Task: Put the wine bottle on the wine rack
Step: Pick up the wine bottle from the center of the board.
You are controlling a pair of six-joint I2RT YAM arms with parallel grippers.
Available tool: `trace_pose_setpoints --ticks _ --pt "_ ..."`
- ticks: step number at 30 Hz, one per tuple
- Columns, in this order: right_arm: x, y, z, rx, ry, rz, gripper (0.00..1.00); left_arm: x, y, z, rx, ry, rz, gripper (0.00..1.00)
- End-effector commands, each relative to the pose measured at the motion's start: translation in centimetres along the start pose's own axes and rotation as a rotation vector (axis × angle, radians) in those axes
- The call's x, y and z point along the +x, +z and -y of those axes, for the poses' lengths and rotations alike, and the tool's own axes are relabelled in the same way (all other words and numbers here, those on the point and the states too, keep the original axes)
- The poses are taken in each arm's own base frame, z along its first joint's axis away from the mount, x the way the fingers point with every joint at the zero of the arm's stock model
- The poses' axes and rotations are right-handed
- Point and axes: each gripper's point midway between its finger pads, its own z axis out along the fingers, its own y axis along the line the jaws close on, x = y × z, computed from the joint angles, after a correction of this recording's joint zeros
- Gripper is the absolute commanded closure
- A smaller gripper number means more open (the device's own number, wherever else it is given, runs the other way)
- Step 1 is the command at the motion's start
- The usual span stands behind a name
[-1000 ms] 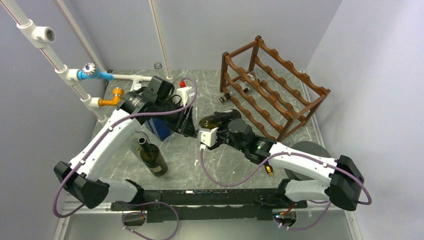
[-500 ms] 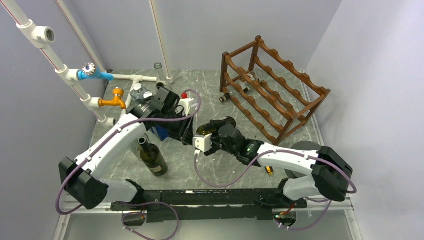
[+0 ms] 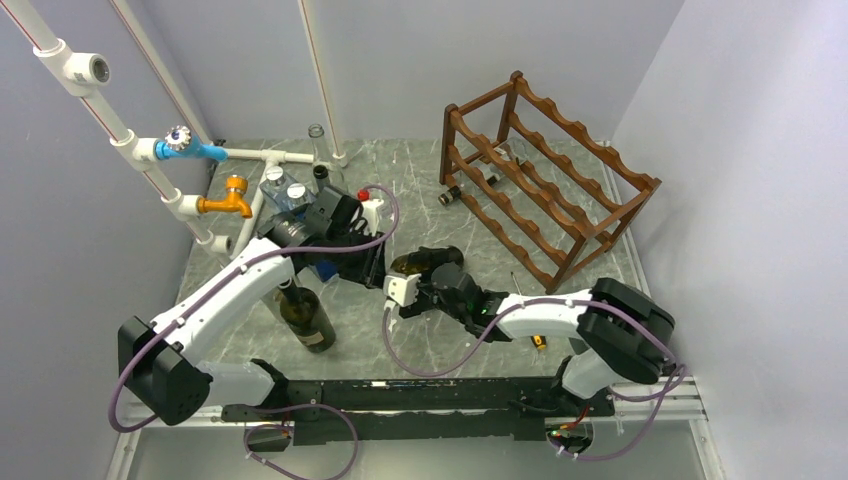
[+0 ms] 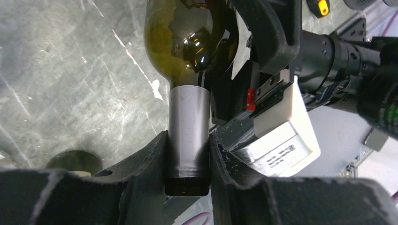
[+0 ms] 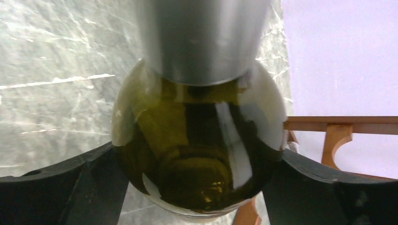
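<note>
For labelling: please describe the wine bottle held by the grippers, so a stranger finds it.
Left of the wooden wine rack, the olive-green wine bottle is held sideways, left gripper on its neck, right gripper on its body. The other bottle stands upright.

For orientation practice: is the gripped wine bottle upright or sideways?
Sideways: wine bottle lies level, neck in left tool, body in right tool.

White pipes at the far left of the grey marbled table carry a blue valve and an orange tap. A clear glass bottle stands at the back, a dark green bottle near the front left.
</note>
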Motion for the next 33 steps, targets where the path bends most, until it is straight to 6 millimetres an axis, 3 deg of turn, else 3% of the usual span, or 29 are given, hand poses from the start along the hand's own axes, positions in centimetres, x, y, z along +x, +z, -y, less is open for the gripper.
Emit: trace_pose_setpoints --ticks 1,6,10,13,17,21,24,28,31,33 --pt "-1.0 0.8 3.0 0.157 0.013 0.001 0.01 -3.0 -1.1 -1.3 -0.112 -0.037 0.168 1.0" --pt "-0.5 0.5 2.1 0.157 0.021 -0.028 0.0 -4.7 -0.5 -2.1 -0.149 -0.09 0.25 1.0" --pt "-0.7 -0.3 0.4 0.043 0.122 -0.09 0.0 -5.2 0.0 -2.4 -0.154 -0.089 0.266 1.0" --pt "-0.2 -1.7 -2.4 -0.085 0.181 -0.163 0.0 -5.1 0.6 -2.4 -0.143 -0.08 0.253 1.0" --pt "-0.9 -4.6 -3.7 -0.117 0.35 -0.166 0.0 -4.6 1.0 -2.6 -0.139 -0.074 0.249 1.0" --pt "-2.7 -7.6 -4.8 -0.164 0.658 -0.08 0.0 -4.5 0.8 -2.7 -0.138 -0.071 0.263 1.0" --pt "-3.9 -8.8 -4.9 -0.158 0.899 -0.056 0.0 -4.5 0.7 -2.5 -0.129 -0.07 0.272 1.0" --pt "-4.0 -8.8 -1.9 0.056 1.284 -0.099 0.0 -4.3 0.8 -2.4 -0.118 -0.072 0.275 1.0" --pt "-2.6 -8.7 -0.1 0.282 1.713 -0.169 0.0 -4.1 1.0 -2.2 -0.097 -0.076 0.272 1.0" --pt "-3.3 -8.1 0.9 0.332 1.925 -0.194 0.0 -4.1 1.2 -1.7 -0.065 -0.075 0.271 1.0"
